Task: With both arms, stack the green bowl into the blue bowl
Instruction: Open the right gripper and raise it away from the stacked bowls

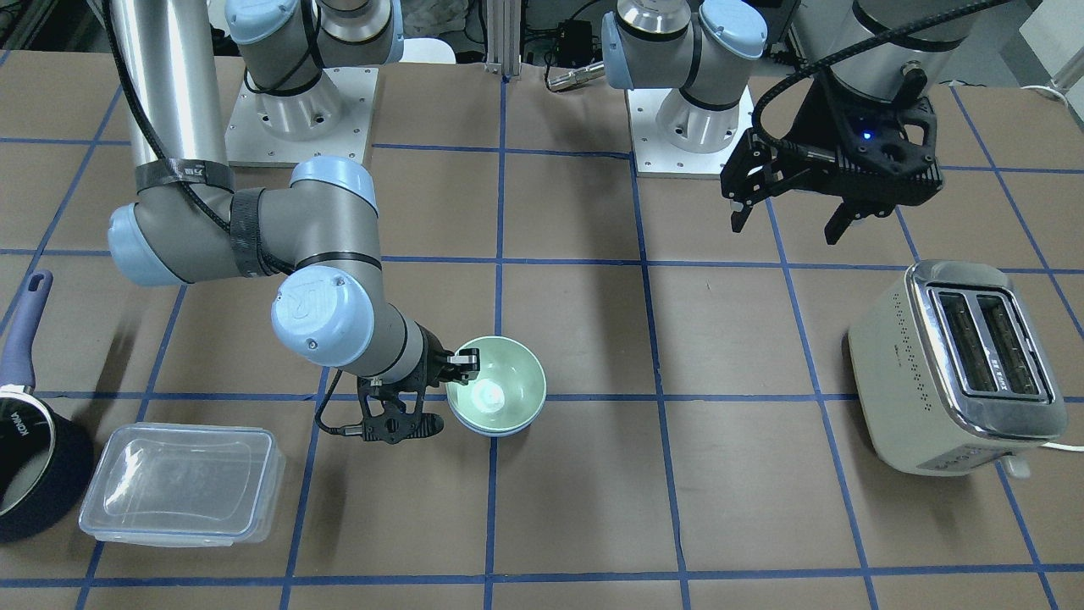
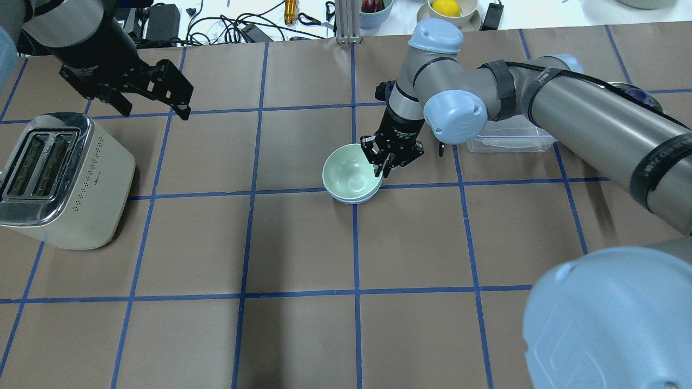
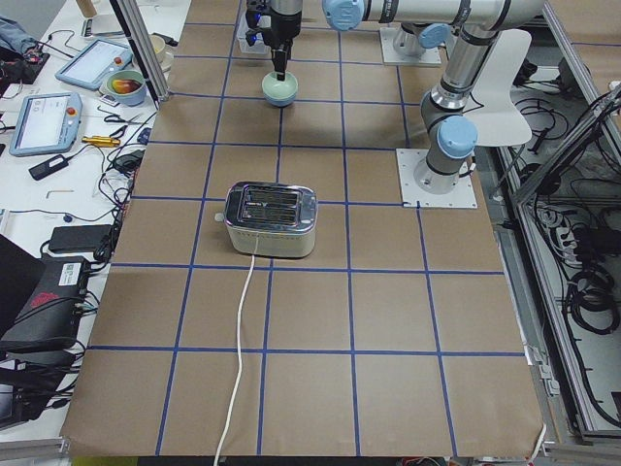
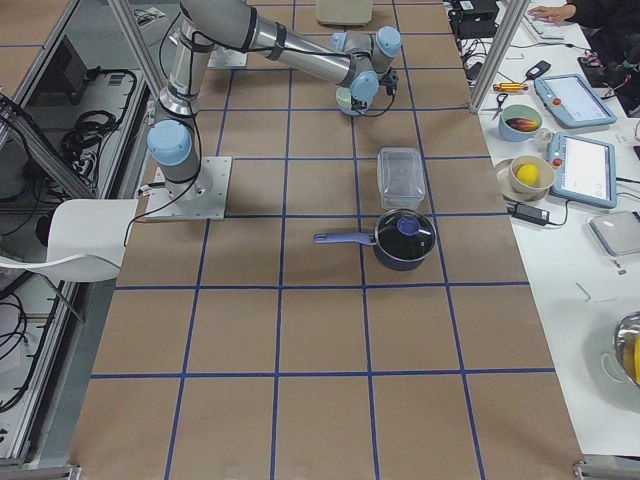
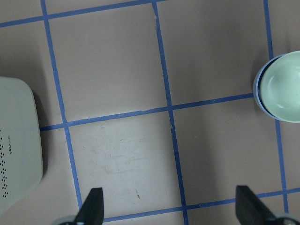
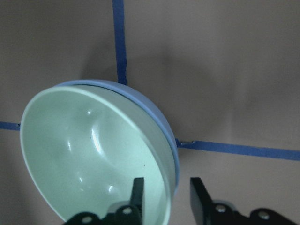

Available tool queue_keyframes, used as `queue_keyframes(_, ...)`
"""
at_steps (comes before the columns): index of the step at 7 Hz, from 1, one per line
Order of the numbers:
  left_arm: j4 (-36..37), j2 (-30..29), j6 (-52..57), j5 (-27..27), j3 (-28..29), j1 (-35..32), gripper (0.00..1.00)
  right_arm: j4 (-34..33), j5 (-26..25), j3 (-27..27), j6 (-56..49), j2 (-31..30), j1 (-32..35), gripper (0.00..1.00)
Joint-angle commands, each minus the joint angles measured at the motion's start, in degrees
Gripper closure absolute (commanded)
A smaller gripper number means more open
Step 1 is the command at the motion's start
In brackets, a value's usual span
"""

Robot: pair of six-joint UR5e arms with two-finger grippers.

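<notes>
Substantially, the stacking reads as done. The green bowl (image 6: 89, 154) sits nested upright inside the blue bowl (image 6: 140, 96), whose rim shows as a thin band around it. Both rest on the table (image 1: 728, 508) at a crossing of the blue tape lines.

Outstanding, in my judgement: clear my right gripper (image 6: 166, 185) from the rims and retire both arms. Its fingers are spread and straddle the stacked rims on the side nearest my wrist, one finger inside the green bowl and the other outside the blue wall. The wrist view appears to show a gap at each finger, so I assess no pinch.

My left gripper (image 1: 792, 207) hangs spread and empty, well apart from the bowls, near the toaster (image 1: 957, 364).
</notes>
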Motion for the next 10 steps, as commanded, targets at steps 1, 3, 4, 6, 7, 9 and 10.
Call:
queue_keyframes(1,0.45,0.17,-0.09,0.41,-0.42,-0.03,0.00,0.90,-1.03,-2.11,0.32,-3.37,-1.14,0.00)
queue_keyframes(3,0.27,0.08,-0.09,0.32,-0.42,-0.03,0.00,11.67,-10.97,-5.37,-0.81,-11.79,-6.66,0.00)
queue_keyframes(4,0.27,0.08,-0.10,0.24,-0.42,-0.03,0.00,15.81,-11.75,-5.03,-1.87,-15.06,-8.43,0.00)
queue_keyframes(6,0.18,0.08,-0.10,0.32,-0.42,-0.03,0.00,21.54,-12.63,-5.02,-1.27,-23.22,-8.89,0.00)
queue_keyframes(7,0.18,0.00,-0.10,0.24,-0.42,-0.03,0.00,22.96,-14.38,-5.02,-1.35,-24.57,-8.89,0.00)
queue_keyframes(9,0.44,-0.27,-0.10,0.06,-0.42,-0.03,0.00,27.26,-17.91,-4.94,-3.62,-24.67,-9.41,0.00)
queue_keyframes(10,0.45,-0.27,-0.10,0.15,-0.51,-0.12,0.00,27.37,-17.91,-5.02,-7.20,-24.93,-10.81,0.00)
